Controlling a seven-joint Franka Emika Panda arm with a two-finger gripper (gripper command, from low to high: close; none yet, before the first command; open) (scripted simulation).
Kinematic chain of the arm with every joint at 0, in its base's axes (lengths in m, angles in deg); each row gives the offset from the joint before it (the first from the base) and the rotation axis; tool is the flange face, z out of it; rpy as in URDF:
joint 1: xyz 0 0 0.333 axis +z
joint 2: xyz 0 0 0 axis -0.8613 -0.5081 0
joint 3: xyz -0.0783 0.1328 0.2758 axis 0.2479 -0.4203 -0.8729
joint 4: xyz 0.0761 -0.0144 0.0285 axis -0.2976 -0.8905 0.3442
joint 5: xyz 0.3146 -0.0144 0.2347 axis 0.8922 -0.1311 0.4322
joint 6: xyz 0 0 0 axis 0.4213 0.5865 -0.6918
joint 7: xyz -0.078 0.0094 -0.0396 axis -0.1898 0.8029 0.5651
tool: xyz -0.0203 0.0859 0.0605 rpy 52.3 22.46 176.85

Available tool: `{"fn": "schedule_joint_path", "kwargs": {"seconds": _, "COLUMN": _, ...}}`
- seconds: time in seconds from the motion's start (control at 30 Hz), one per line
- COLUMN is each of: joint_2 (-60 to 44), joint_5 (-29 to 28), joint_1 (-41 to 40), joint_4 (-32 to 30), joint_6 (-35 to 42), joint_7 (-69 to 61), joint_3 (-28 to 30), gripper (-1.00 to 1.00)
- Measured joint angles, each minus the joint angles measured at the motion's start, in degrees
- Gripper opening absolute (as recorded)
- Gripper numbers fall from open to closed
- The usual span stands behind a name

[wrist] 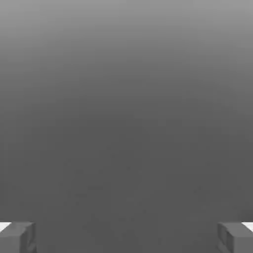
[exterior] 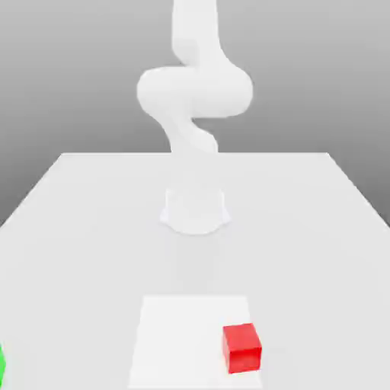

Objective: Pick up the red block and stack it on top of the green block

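The red block (exterior: 242, 348) sat closest to the camera in the exterior view, at about 5 o'clock from the middle of the picture. It was a small bright red cube with plain faces. It rested flat on a white square patch (exterior: 183, 335) on the table (exterior: 76, 228), near that patch's corner at the exterior view's right. Nothing touched the red block.

The green block (exterior: 1, 366) was at about 8 o'clock, right at the edge of the exterior view's left. Just a thin green sliver of it could be seen. It was well apart from the red block, with the white patch between them. It lay off the patch, on the plain table.

Farther back, at about 12 o'clock from the red block, stood the round white base (exterior: 195, 209) of the robot arm (exterior: 194, 91). The arm rose from the base, bent to the side, and went up out of the top of the picture. It was far bigger than the red cube.

In the hand view, the gripper (wrist: 126, 237) had its two gray fingers (wrist: 20, 237) spread wide apart, one at each lower corner. Nothing was between them. Behind them was a plain gray background.
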Motion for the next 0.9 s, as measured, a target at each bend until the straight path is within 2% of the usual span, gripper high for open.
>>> {"fn": "schedule_joint_path", "kwargs": {"seconds": 0.73, "joint_2": -46.1, "joint_5": -1.8, "joint_1": 3.3, "joint_4": -12.3, "joint_6": -19.9, "joint_7": 0.8, "joint_3": -4.3, "gripper": 0.00}}
{"fn": "schedule_joint_path", "kwargs": {"seconds": 0.9, "joint_2": -56.4, "joint_5": -3.3, "joint_1": 4.2, "joint_4": -12.2, "joint_6": -27.2, "joint_7": 1.9, "joint_3": -3.5, "gripper": 0.00}}
